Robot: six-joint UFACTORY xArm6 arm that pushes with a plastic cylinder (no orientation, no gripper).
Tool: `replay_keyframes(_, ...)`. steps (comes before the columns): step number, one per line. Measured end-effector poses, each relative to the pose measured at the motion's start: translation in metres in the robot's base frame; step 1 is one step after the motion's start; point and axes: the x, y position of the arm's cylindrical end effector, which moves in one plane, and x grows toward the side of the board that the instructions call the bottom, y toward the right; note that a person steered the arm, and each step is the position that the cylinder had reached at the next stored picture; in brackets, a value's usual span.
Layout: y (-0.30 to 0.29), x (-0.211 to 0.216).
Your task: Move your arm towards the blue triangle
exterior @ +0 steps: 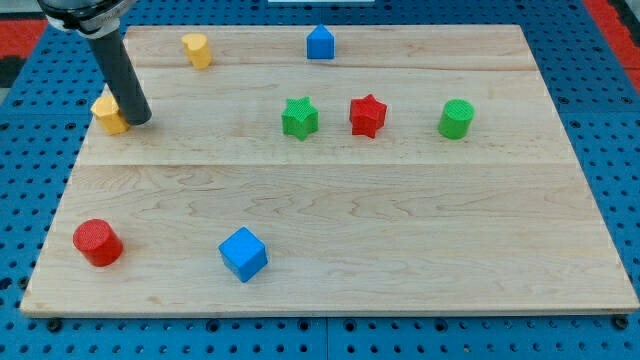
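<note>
The blue triangle sits near the view's top edge of the wooden board, just left of centre. My tip is at the view's upper left, touching the right side of a yellow block. The blue triangle lies far to the right of my tip and a little higher in the view. The dark rod slants up to the view's top left corner.
A second yellow block is at the top left. A green star, a red star and a green cylinder stand in a row mid-board. A red cylinder and a blue cube are at the bottom left.
</note>
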Motion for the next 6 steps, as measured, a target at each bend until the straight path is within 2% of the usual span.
replay_keyframes(1,0.053,-0.031)
replay_keyframes(2,0.131,-0.068)
replay_keyframes(3,0.236,-0.085)
replay_keyframes(4,0.304,-0.117)
replay_keyframes(5,0.283,-0.159)
replay_keyframes(6,0.231,-0.164)
